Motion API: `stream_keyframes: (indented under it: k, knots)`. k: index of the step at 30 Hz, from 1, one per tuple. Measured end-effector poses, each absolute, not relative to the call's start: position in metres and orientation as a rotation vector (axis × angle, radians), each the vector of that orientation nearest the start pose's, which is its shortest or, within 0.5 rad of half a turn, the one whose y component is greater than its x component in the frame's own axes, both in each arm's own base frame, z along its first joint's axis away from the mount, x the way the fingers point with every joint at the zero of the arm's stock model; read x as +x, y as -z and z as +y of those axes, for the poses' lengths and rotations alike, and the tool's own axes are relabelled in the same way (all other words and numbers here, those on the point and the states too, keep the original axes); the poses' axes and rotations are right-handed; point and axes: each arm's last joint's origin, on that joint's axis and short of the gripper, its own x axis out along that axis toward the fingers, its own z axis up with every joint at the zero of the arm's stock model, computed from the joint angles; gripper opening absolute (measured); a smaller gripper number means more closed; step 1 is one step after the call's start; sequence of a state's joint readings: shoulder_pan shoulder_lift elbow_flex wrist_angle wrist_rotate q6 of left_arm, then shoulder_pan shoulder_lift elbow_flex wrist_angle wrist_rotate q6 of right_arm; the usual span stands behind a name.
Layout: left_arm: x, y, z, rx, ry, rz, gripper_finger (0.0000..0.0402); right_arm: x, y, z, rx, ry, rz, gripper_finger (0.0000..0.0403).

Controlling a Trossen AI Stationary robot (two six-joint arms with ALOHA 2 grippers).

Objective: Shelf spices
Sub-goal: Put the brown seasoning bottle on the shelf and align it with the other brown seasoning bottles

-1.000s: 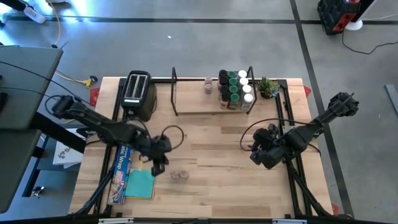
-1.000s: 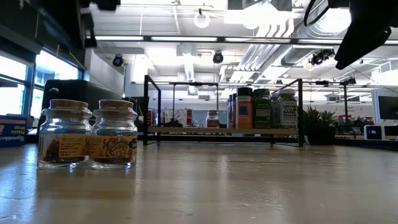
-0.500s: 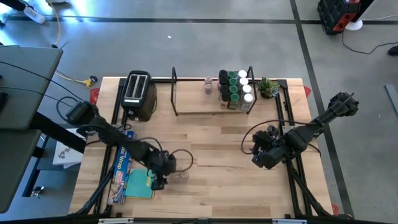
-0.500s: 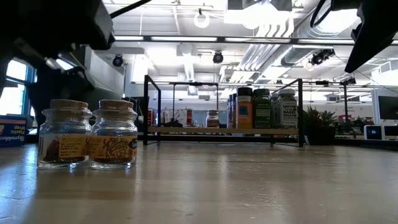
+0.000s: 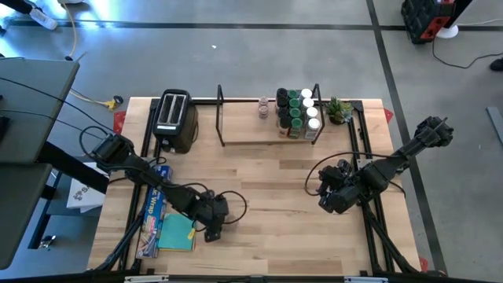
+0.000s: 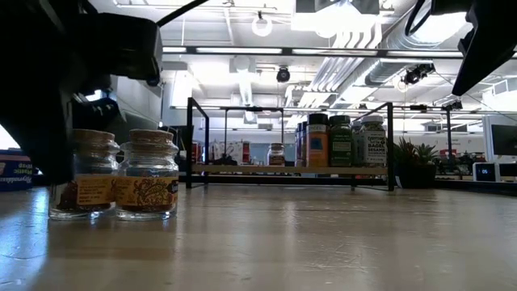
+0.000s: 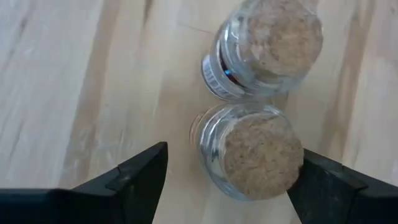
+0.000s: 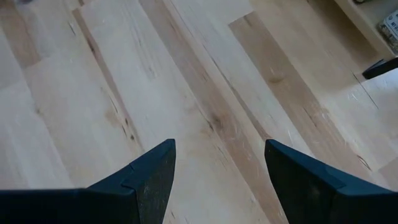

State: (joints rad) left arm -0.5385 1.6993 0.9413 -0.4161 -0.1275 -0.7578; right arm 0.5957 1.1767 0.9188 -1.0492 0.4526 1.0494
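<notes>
Two clear glass spice jars with cork lids stand side by side on the table's front left: one and its neighbour. My left gripper is open and points down, a finger on either side of the first jar. The shelf at the far edge carries several dark- and green-lidded spices at its right end and one small jar. My right gripper hangs open over bare table on the right. My left gripper comes from above and stands astride the cork-lidded jar. One finger lies right at the jar's side, and I cannot tell whether it touches. The other finger stands clear of it. The jar rests upright on the table.
A black-and-silver toaster sits left of the shelf, and a small potted plant right of it. A box of wrap and a teal pad lie at the front left, close to the left of my left gripper. The table's middle is bare wood.
My left gripper has come down and gone toward the near edge and slightly right, onto the two cork-lidded jars. In the low view its dark body now covers the left side of one jar. The jars have not moved.
</notes>
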Motion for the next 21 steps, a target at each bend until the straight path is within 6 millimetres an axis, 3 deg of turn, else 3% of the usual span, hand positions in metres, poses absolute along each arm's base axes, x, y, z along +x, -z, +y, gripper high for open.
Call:
stream_keyframes:
  k: [11, 21]
  knots:
    - [0.27, -0.152, -0.152, -0.282, -0.131, 1.142, 0.0274, 0.169, -0.252, 0.099, 0.296, 0.462, 1.021, 0.024]
    - [0.269, -0.154, -0.139, -0.259, -0.204, 1.168, 0.0179, 0.168, -0.252, 0.1, 0.312, 0.444, 1.047, 0.024]
